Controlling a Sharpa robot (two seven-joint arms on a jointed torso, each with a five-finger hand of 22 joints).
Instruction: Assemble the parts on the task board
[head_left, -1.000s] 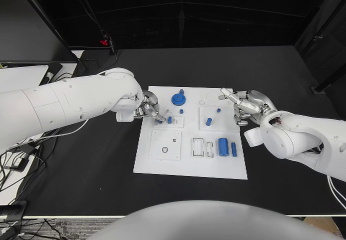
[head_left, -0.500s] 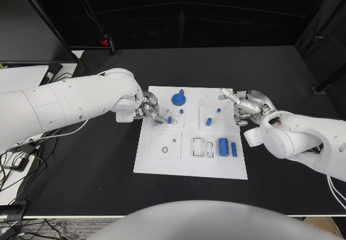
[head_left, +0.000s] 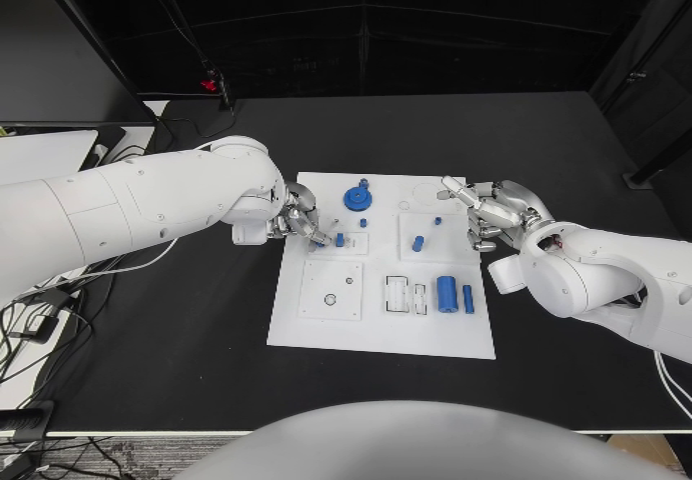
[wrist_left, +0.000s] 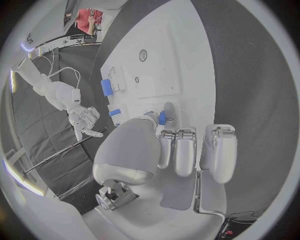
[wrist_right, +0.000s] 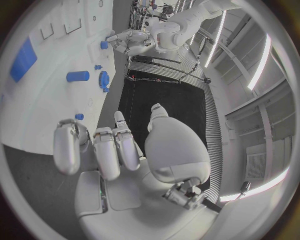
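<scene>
White task board (head_left: 382, 330) lies in the middle of the black bench (head_left: 173, 330) in the head view. At its far end sits a blue gear (head_left: 356, 197); a small blue peg (head_left: 417, 242) lies on a raised square to the right, and a blue cylinder (head_left: 447, 292) with a slimmer blue bar (head_left: 467, 298) beside it rests lower right. The left hand (head_left: 299, 222) is at the board's left edge, its fingertips pinching a small blue part (head_left: 339, 239) that stands on the left raised square. The right hand (head_left: 495, 212) hovers at the board's right edge, fingers spread apart and holding nothing.

From the left wrist, the left hand (wrist_left: 164, 150) has its thumb and a finger closed around the blue part (wrist_left: 162, 118) on the board (wrist_left: 156, 70); the right hand (wrist_left: 84, 120) shows farther off.

From the right wrist, the right hand (wrist_right: 119, 150) hangs with fingers loosely apart, empty, above the board's (wrist_right: 44, 100) edge, with the gear (wrist_right: 104, 80) and peg (wrist_right: 78, 76) beyond.
</scene>
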